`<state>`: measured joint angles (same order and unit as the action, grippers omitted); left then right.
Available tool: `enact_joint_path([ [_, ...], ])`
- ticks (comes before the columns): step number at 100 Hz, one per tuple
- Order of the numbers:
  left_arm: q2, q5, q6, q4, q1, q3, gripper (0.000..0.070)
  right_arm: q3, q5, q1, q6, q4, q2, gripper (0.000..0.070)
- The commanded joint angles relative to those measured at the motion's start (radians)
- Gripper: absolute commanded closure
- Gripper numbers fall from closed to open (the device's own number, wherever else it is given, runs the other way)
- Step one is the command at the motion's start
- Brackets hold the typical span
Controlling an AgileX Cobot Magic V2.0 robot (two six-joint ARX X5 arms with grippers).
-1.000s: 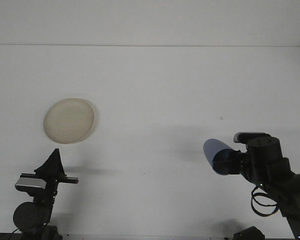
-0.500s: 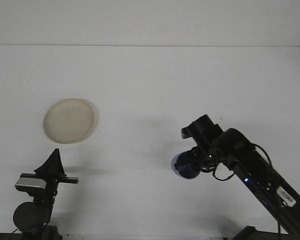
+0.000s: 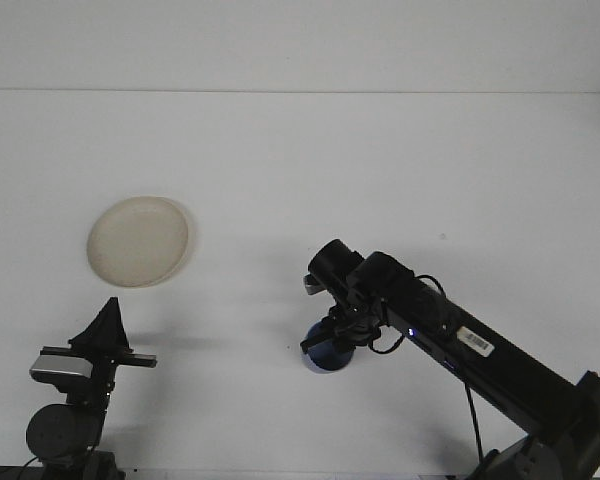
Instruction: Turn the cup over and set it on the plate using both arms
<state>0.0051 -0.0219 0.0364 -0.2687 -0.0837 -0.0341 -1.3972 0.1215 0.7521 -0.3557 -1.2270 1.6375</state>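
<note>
A blue cup (image 3: 327, 354) is low over the white table, near the middle front. My right gripper (image 3: 330, 338) is shut on it from above, and the black right arm runs back to the lower right corner. A round cream plate (image 3: 138, 241) lies flat at the left, well away from the cup. Below the plate, my left gripper (image 3: 106, 330) stays near the front left edge, pointing level toward the back; its fingers come together to a point and hold nothing.
The white table (image 3: 380, 170) ends at a far edge where the wall begins. The right arm's cable loops beside its wrist.
The right arm has swung left and forward across the table with the blue cup, lowering it toward the surface. The left arm and the plate have not moved.
</note>
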Motion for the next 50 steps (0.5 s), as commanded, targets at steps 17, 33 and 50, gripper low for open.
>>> enact_joint_path([
  [17,-0.002,-0.001,0.001,-0.01,-0.002,0.02,0.0689,-0.024,0.0,0.028,-0.004,0.047,0.056,0.07],
  [33,-0.002,-0.001,0.001,-0.01,-0.002,0.02,0.0689,-0.024,0.002,0.034,-0.003,0.058,0.068,0.0692],
  [50,-0.002,-0.001,0.001,-0.01,-0.002,0.02,0.0689,-0.024,0.0,0.036,-0.003,0.073,0.068,0.0692],
])
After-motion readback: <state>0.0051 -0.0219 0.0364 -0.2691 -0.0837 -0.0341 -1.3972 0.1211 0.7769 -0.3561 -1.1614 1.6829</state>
